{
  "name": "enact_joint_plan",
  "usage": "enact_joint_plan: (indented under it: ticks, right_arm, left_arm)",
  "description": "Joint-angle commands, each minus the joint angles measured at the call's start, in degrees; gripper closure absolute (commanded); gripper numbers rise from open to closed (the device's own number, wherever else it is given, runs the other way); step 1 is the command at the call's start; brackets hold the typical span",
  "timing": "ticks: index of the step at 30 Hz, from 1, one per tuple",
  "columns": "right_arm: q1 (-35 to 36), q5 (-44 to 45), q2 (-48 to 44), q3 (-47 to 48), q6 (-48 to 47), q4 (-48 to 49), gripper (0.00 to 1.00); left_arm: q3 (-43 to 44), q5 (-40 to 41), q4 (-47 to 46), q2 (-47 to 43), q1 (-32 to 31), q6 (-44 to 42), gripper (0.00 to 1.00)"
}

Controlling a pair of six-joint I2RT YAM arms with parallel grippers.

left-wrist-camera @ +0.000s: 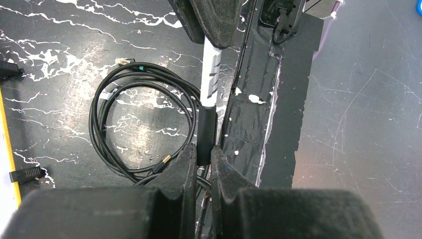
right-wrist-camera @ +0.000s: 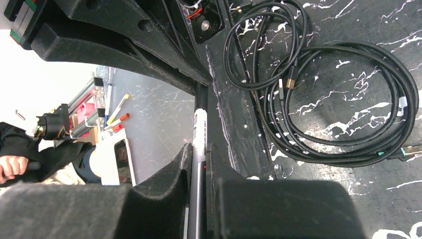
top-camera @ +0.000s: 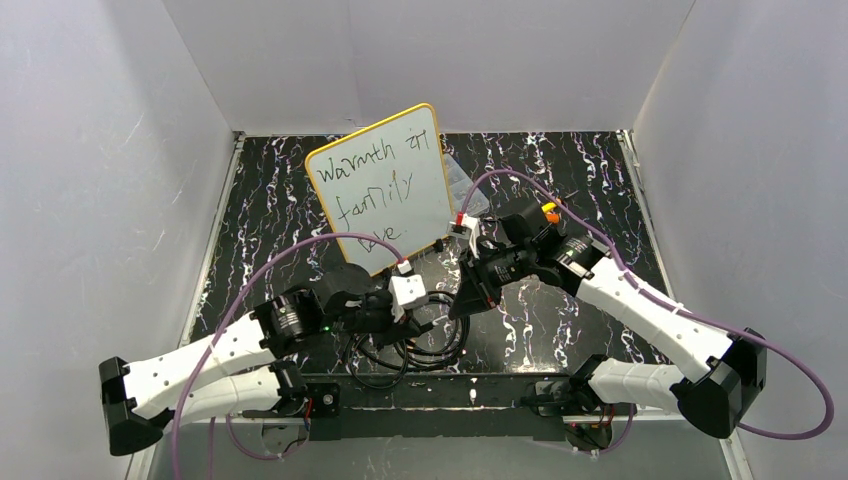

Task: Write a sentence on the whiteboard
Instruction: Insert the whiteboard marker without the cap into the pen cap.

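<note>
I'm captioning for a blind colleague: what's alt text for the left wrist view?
The left hand and right hand grip opposite ends of a white-and-black marker; coiled black cable lies on the black marbled table below.

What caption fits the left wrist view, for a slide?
Left gripper and right gripper shut on opposite ends of one marker; a coiled cable lies nearby.

whiteboard [top-camera: 380, 185] at back, cables [top-camera: 405, 352] before it (centre)

The whiteboard [top-camera: 425, 195], white with a thin yellow-orange frame, stands tilted on the counter [top-camera: 590, 160]; its black sentence [top-camera: 365, 195] fills three lines.
</note>
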State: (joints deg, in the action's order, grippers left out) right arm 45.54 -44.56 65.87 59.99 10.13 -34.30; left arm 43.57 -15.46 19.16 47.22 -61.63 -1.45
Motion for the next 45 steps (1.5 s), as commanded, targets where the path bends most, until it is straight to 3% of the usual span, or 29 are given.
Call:
enact_joint_plan:
  ticks: [1, 29, 45]
  right_arm:
    - [0.78, -3.21, 0.5, -1.46, 0.68, 3.13, 0.99]
    - [1.91, -3.6, 0.93, -6.12, 3.9, 8.64, 0.99]
    - [3.39, -3.19, 0.78, -8.93, 11.08, 16.65, 0.99]
  left_arm:
    - [2.74, -0.05, -13.3, 1.42, 0.1, 0.42, 1.0]
    - [8.07, -0.06, -22.56, 5.0, 0.19, -1.05, 1.0]
    - [9.45, -0.61, -25.74, 6.04, 0.17, -1.1, 1.0]
